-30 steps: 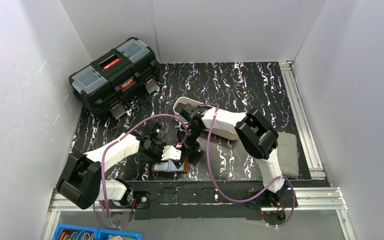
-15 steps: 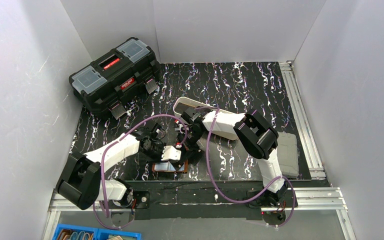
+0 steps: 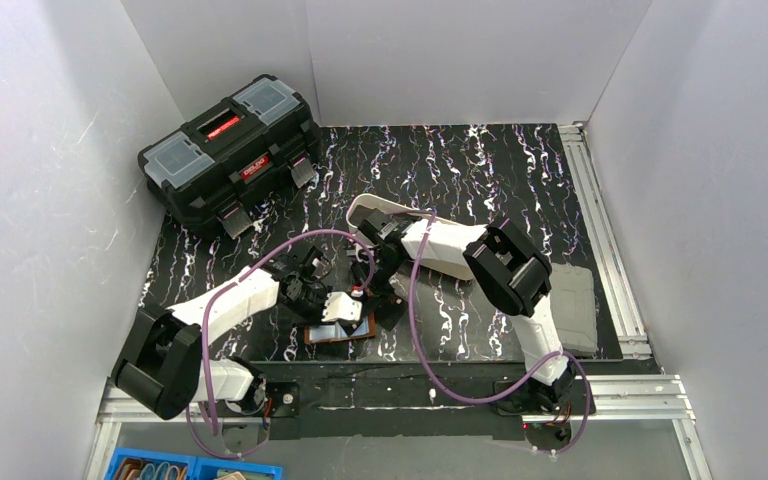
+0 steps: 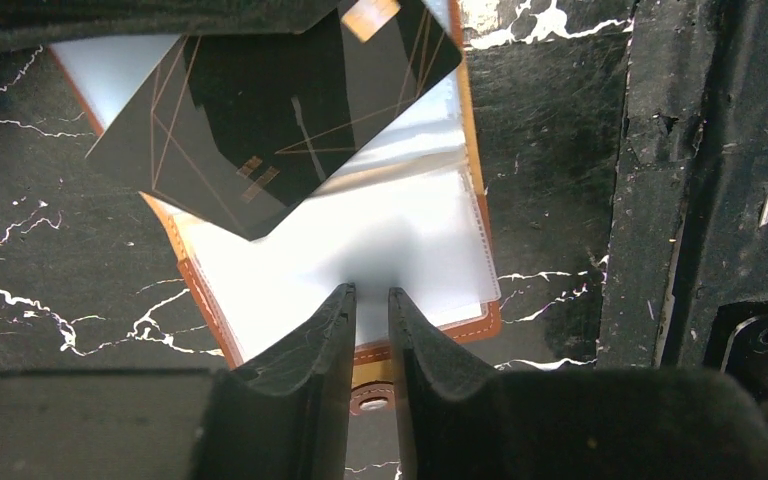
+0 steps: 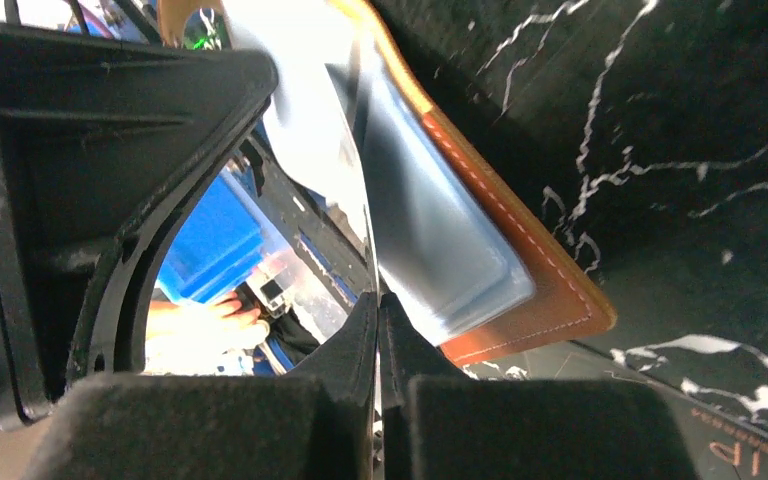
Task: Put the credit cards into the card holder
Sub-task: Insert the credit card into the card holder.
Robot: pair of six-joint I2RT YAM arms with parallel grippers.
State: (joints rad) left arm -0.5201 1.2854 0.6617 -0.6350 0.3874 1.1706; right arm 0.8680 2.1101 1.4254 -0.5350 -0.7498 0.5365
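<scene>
The brown card holder (image 3: 338,333) lies open near the table's front edge, its clear sleeves (image 4: 390,230) facing up. My left gripper (image 4: 372,295) is over the holder's near end, fingertips down at a sleeve. Its jaws stand a narrow gap apart, and only the holder and the table show between them. My right gripper (image 5: 377,300) is shut on a black credit card (image 4: 280,100) with gold lines. It holds the card tilted over the holder's far half, and in the right wrist view the card is edge-on (image 5: 368,200) beside the leather cover (image 5: 550,290). Another black card lies on the table just right of the holder.
A big black toolbox (image 3: 230,150) stands at the back left. A long white tray (image 3: 365,211) lies partly under the right arm. A grey pad (image 3: 572,305) sits at the right by the aluminium rails (image 3: 600,210). A blue bin (image 3: 190,468) is below the front edge.
The right arm has shifted slightly left, carrying the card a little further over the holder. The holder's right end has turned slightly. The left jaws have narrowed a touch.
</scene>
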